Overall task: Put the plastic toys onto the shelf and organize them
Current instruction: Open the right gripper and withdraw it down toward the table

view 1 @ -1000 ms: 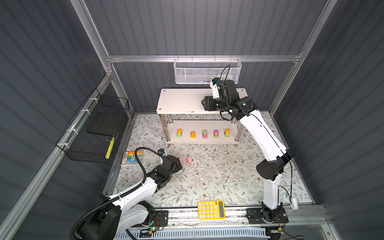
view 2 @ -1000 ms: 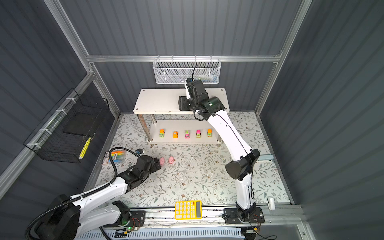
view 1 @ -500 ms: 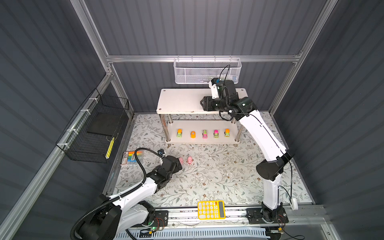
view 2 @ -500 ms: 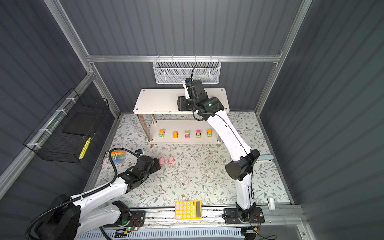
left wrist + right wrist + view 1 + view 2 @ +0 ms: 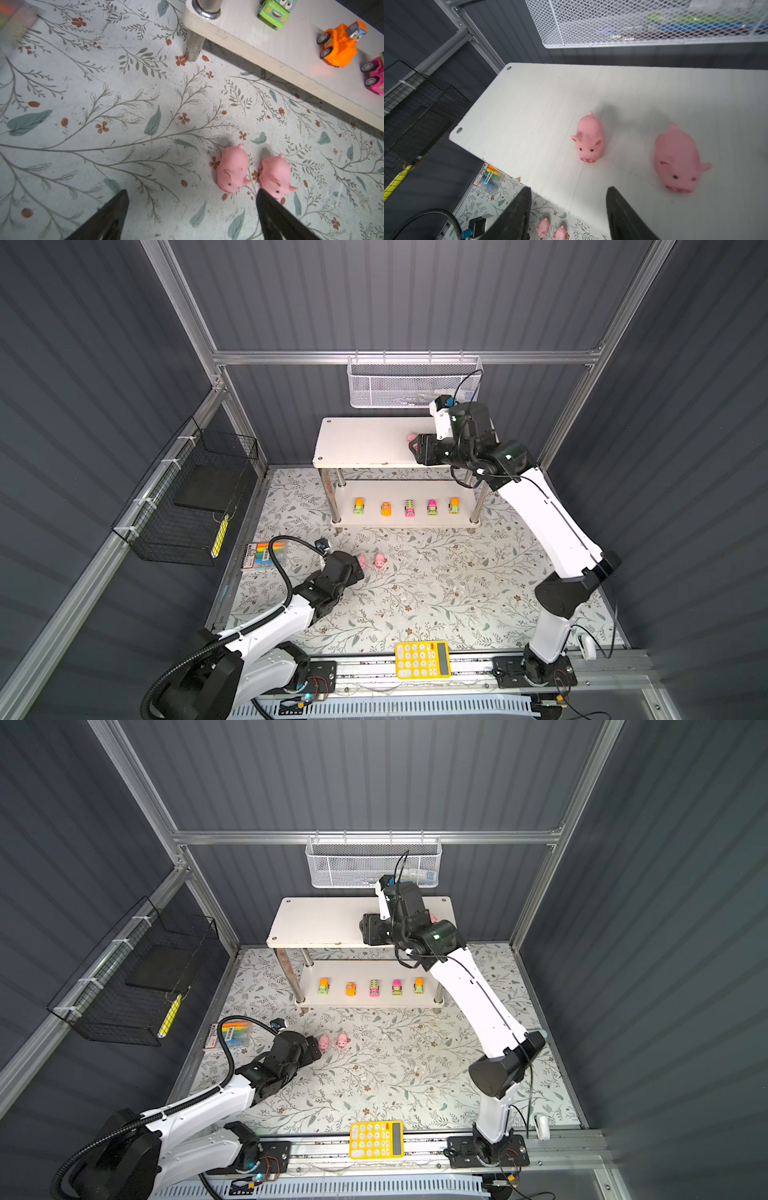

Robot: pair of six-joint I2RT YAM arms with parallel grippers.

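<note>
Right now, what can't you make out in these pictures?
Pigs on the shelf: the right arm covers them in both top views; only pink edges peek out.
White mesh basket: contents blurred behind the mesh, right wrist view.
Black wire basket: the yellow item is too small to identify, top views.

No legible txt anywhere.

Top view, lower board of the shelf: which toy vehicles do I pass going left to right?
orange-over-green truck → plain orange car → striped car with pink base → pink-over-green truck → second orange-over-green truck
</note>
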